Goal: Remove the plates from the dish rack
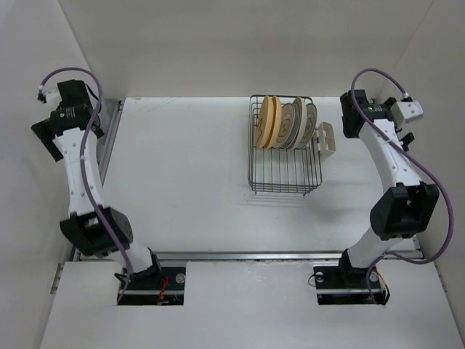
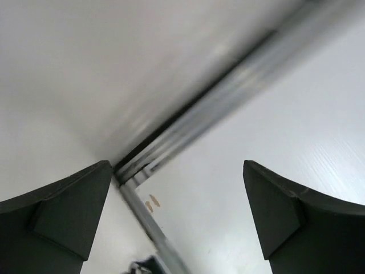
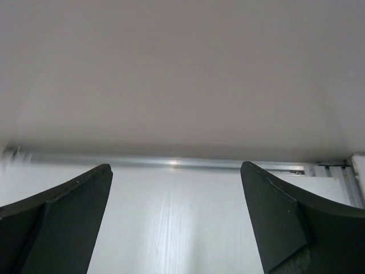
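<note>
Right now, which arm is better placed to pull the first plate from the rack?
Probably right. The right gripper hangs open beside the dish rack holding the plates; the left gripper is across the table, far from it.

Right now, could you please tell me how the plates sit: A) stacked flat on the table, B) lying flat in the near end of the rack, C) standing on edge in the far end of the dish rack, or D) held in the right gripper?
C: the plates stand on edge, side by side, in the far end of the dish rack.
</note>
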